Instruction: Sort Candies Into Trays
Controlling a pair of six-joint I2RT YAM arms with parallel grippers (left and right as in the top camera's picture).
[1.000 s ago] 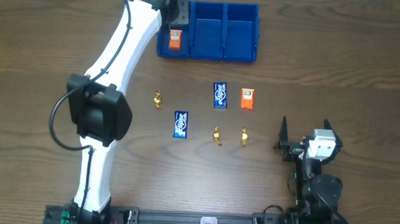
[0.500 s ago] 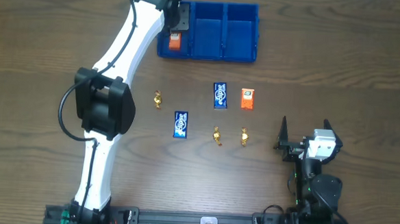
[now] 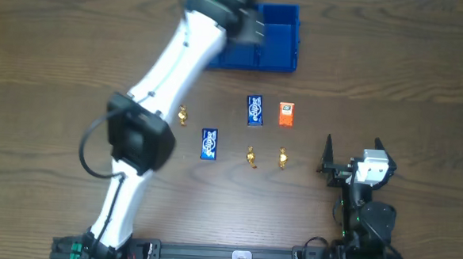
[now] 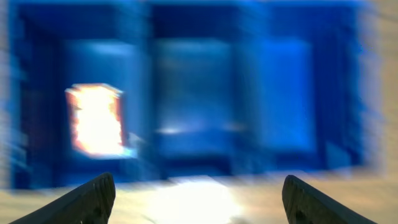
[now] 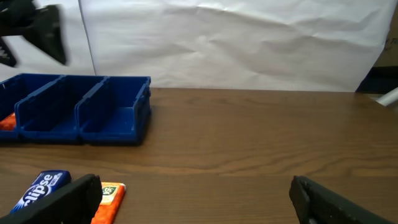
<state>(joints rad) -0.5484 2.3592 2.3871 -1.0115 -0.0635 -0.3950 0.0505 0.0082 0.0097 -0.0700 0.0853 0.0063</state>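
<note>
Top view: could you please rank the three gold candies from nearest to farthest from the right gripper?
1. The rightmost gold candy, toward the right gripper.
2. The middle gold candy, next to it.
3. The leftmost gold candy, far left, higher up.

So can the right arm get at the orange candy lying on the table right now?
Probably yes. The right gripper is open, the orange candy lies loose on bare table ahead of it, and the left gripper is away over the blue tray.
</note>
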